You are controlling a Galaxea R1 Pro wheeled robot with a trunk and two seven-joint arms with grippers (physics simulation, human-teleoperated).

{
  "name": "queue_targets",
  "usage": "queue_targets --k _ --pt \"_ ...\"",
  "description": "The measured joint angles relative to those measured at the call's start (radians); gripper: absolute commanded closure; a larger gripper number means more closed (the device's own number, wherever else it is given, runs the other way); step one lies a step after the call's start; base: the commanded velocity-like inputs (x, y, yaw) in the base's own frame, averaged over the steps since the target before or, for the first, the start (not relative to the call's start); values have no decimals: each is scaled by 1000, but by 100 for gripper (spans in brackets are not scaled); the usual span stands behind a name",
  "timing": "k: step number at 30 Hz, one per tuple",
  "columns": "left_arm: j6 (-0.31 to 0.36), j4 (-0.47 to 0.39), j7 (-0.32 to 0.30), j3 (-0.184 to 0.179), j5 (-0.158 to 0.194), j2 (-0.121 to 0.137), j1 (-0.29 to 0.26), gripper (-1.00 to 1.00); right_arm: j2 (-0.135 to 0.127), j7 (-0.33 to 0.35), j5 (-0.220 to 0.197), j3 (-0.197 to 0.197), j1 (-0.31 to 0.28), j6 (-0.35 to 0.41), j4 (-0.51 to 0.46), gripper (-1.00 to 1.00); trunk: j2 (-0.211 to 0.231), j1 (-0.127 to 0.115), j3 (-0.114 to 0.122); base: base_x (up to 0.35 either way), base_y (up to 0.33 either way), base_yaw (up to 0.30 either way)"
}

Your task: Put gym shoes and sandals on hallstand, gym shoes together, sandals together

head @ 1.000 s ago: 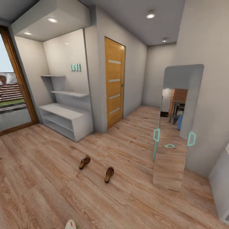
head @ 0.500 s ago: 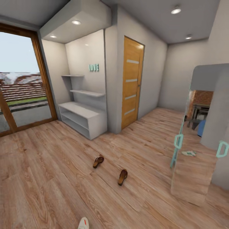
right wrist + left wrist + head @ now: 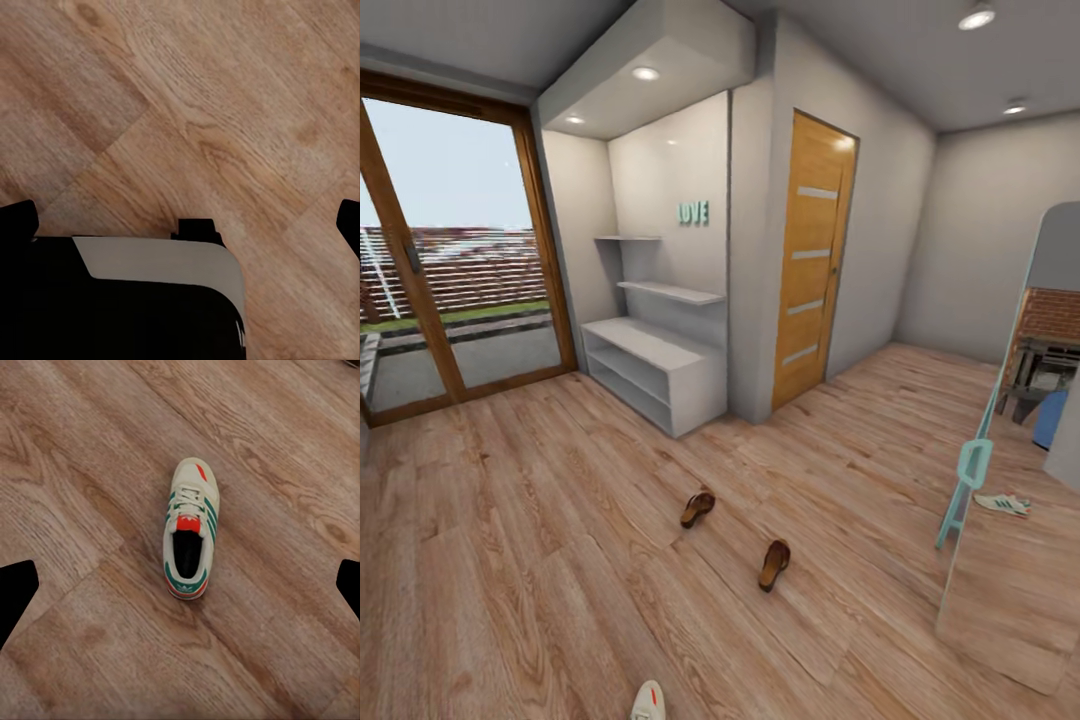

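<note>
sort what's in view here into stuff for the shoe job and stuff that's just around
For the job:
- two sandals on the corridor floor
- gym shoe
- hallstand

Just around:
- wooden door
- leaning mirror
- glass patio door
- LOVE wall sign

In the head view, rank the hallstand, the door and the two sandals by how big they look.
1. Door, tallest.
2. Hallstand.
3. The two sandals, far and near: about alike; the near one's closeness makes ranking unsure.

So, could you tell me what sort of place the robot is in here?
Most likely a home entrance corridor: wood-plank floor, a pale hallstand set in a wall niche, a wooden door, and sandals lying loose on the planks.
</note>
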Motion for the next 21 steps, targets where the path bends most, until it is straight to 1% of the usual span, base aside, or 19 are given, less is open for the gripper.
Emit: queue_targets --k 16,20,21 --pt "-1 -2 0 1 0 0 0 -100 -1 2 -2 -2 0 0 7 -100 0 0 0 3 0 3" --pt "-2 -3 0 2 1 3 0 -100 -1 2 -3 -3 0 0 7 -100 0 0 0 0 0 0" --pt "-2 -9 0 3 2 8 -1 -100 -1 2 -4 -4 0 1 2 -100 0 0 0 0 0 0"
